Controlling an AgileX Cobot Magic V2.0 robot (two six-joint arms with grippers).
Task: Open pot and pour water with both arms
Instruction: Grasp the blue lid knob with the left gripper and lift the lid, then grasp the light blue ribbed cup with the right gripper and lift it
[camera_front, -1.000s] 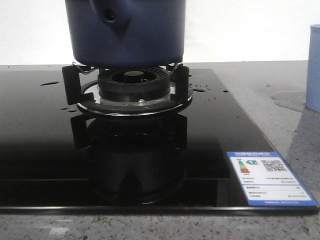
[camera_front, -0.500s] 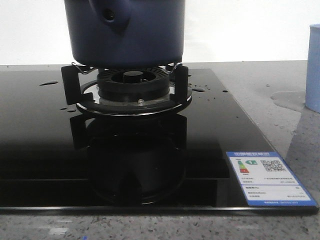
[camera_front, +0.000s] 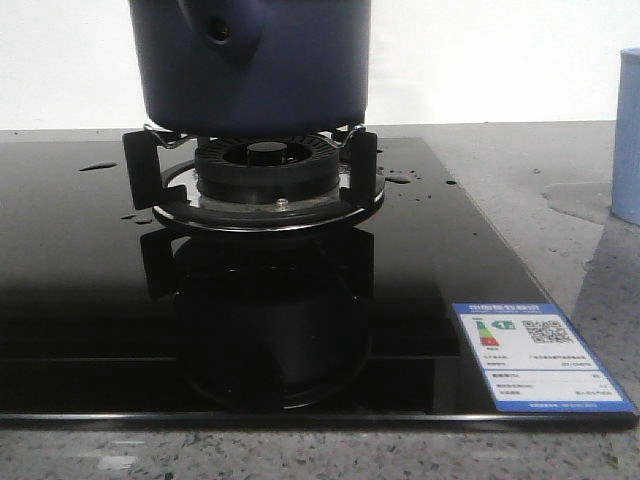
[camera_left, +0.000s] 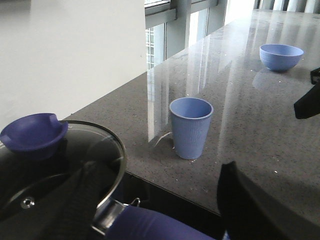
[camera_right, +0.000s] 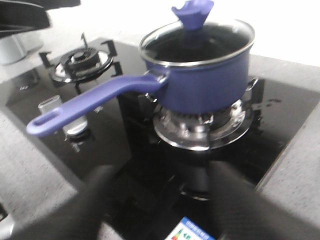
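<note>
Pot (camera_front: 250, 65) sits on the burner (camera_front: 265, 170) of the black glass hob (camera_front: 90, 300), lid on. Seen from the front it fills the top centre, its handle stub with the round hole pointing at the camera.

Right wrist view: pot (camera_right: 205, 82) on the burner grate (camera_right: 200, 125), glass lid (camera_right: 197, 42) closed, blue knob (camera_right: 192, 12) on top, long blue handle (camera_right: 95, 102) sticking out toward 8 o'clock. Second burner (camera_right: 82, 60) behind the handle, at about 10 o'clock from the pot. Right fingers (camera_right: 95, 200) are blurred dark shapes, spread apart, nothing between them, well short of the pot.

Left wrist view: left fingers (camera_left: 75, 205) also apart, one over the lid (camera_left: 55, 170) edge, the other out past the handle (camera_left: 150, 227); handle lies between them, contact not visible. Lid knob (camera_left: 32, 135) close by.

Pale-blue cup (camera_left: 191, 127) stands upright on the grey counter (camera_left: 250, 130) just beside the hob; blue bowl (camera_left: 281, 56) farther back. In the front view the cup (camera_front: 628, 135) is at 3 o'clock from the pot, with a wet patch (camera_front: 580, 200) on the counter next to it. Droplets on the hob near the burner. Energy label (camera_front: 535, 355) on the hob's front right corner.
</note>
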